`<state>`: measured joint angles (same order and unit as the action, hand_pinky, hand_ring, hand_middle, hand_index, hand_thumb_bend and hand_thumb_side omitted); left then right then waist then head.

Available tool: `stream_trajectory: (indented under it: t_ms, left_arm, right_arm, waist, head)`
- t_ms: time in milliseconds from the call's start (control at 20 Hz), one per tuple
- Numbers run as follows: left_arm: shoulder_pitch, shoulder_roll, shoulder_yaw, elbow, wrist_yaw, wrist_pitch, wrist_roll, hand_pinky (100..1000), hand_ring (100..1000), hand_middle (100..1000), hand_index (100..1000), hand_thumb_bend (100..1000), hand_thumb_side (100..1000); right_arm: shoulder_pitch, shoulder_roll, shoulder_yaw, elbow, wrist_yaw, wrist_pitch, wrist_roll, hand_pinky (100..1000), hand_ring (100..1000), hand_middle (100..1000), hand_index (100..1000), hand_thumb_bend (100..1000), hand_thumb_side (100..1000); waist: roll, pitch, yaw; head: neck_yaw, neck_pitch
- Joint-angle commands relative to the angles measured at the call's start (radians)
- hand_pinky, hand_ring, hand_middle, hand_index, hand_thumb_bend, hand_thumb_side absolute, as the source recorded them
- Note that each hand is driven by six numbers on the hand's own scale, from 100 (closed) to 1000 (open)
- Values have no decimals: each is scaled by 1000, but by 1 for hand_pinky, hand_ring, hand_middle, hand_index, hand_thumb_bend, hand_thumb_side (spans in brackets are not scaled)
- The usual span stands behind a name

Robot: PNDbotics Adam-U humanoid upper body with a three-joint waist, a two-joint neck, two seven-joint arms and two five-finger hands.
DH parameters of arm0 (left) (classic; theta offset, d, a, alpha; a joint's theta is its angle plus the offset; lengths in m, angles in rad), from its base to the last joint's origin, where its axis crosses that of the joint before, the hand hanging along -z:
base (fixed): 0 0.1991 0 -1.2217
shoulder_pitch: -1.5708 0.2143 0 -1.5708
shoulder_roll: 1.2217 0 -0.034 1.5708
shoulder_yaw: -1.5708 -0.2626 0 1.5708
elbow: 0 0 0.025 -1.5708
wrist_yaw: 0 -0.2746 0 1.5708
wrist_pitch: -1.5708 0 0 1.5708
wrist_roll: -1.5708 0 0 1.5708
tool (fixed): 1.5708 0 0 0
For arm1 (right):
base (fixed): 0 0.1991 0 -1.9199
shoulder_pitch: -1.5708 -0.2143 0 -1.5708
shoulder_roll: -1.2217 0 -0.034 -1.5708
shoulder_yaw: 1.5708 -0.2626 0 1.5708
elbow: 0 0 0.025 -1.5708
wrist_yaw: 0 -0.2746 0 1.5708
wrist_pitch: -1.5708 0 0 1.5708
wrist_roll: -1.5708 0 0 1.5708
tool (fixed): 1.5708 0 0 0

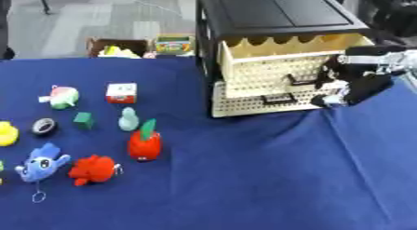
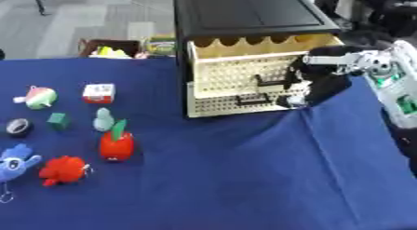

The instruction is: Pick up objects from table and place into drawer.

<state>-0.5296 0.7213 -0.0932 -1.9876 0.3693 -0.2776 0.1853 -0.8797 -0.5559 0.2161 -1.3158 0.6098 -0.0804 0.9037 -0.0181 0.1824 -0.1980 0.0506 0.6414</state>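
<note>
Two drawers: upper one pulled out.
Right robot hand: at upper drawer front, fingers curled by its handle; grip unclear.
Toys: left on table.

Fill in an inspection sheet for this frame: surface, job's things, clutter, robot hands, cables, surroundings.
Surface: blue cloth over the table.
Job's things: drawer unit, upper drawer pulled partly out; toys at left, among them a red apple toy, red plush, blue plush, red-and-white box, green block, tape roll.
Clutter: nothing seen.
Robot hands: right robot hand at the drawer fronts, finger state unclear; left not in view.
Cables: thin cable on the floor beyond the table.
Surroundings: grey floor, box of items beyond the table.
</note>
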Motion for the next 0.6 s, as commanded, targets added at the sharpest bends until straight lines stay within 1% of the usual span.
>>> stream_trajectory:
  t_ms: [50, 150, 300, 400, 600]
  left_arm:
    - [-19, 24, 10, -12, 2, 3, 3, 627, 854, 698, 810, 100, 756]
    - [-20, 25, 11, -12, 3, 2, 6, 627, 854, 698, 810, 100, 766]
    - [-23, 25, 13, -12, 5, 0, 10, 627, 854, 698, 810, 100, 753]
    - [-25, 26, 13, -12, 6, -1, 10, 627, 853, 698, 810, 100, 751]
    - [-25, 25, 12, -12, 6, -3, 11, 627, 854, 699, 810, 100, 750]
  right_arm:
    - [-11, -25, -6, 1, -9, -4, 3, 100, 123, 100, 612, 305, 565]
    - [-12, -25, -7, 0, -8, -6, 3, 100, 123, 100, 604, 297, 567]
    - [-11, -27, -6, 0, -12, -10, 3, 100, 122, 100, 588, 261, 575]
    - [-11, -30, -9, -3, -13, -10, 3, 100, 120, 100, 598, 263, 580]
    - [-9, -32, -13, -10, -10, -5, 3, 100, 120, 100, 591, 258, 582]
  waist:
    - [0, -17, 1]
    - [0, -17, 1]
    - [0, -17, 1]
    - [1, -17, 1]
    - [2, -17, 1]
  head:
    - [2, 2]
    - [3, 1]
    - [3, -1]
    - [2, -2]
    - [1, -2]
